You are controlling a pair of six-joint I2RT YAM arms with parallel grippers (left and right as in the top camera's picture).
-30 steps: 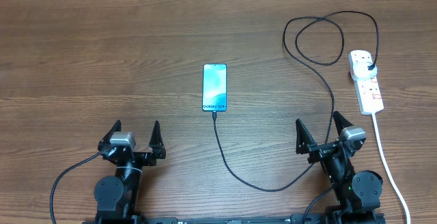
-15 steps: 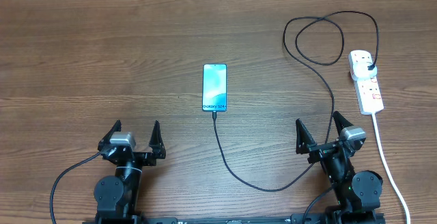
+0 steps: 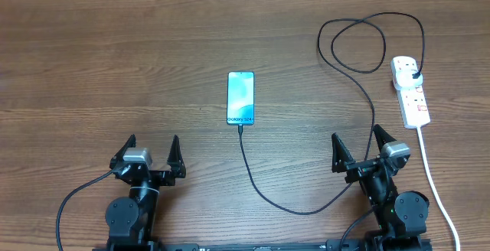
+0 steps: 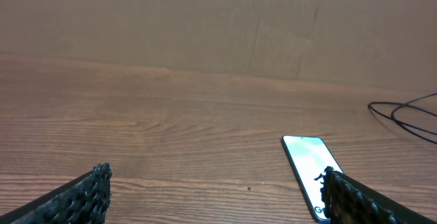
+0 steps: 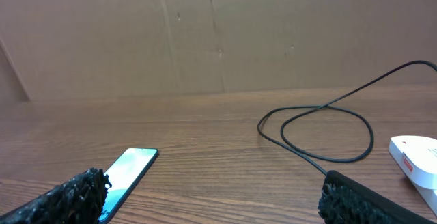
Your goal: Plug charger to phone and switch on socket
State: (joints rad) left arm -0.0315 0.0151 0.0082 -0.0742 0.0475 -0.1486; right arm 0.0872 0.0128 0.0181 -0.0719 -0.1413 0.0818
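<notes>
The phone (image 3: 240, 98) lies flat near the middle of the wooden table (image 3: 115, 52), screen up and lit light blue. Its long sides run from the near edge toward the far edge, and the "Galaxy S24" lettering sits at the end nearer the robot. The charger (image 3: 243, 145) meets that near short end with its small tip. From there the thin black cable runs toward the near edge, sweeps right in front of the right arm, climbs toward the far right corner and curls into a loose loop there. It ends in a black plug (image 3: 414, 73) seated in the socket (image 3: 411, 94). This white power strip lies along the right edge, and its thick white cord (image 3: 429, 174) trails back to the near right corner. Whether its red switches are on cannot be told.

The left gripper (image 3: 152, 140) sits by the near edge on the left, jaws spread wide and holding nothing, well apart from the phone. The right gripper (image 3: 356, 135) sits by the near edge on the right, also wide apart and empty, with the cable passing beneath it. In the left wrist view the phone (image 4: 311, 173) shows just inside the right finger (image 4: 362, 200). In the right wrist view the cable loop (image 5: 321, 115) and one end of the socket (image 5: 416, 156) lie ahead.
</notes>
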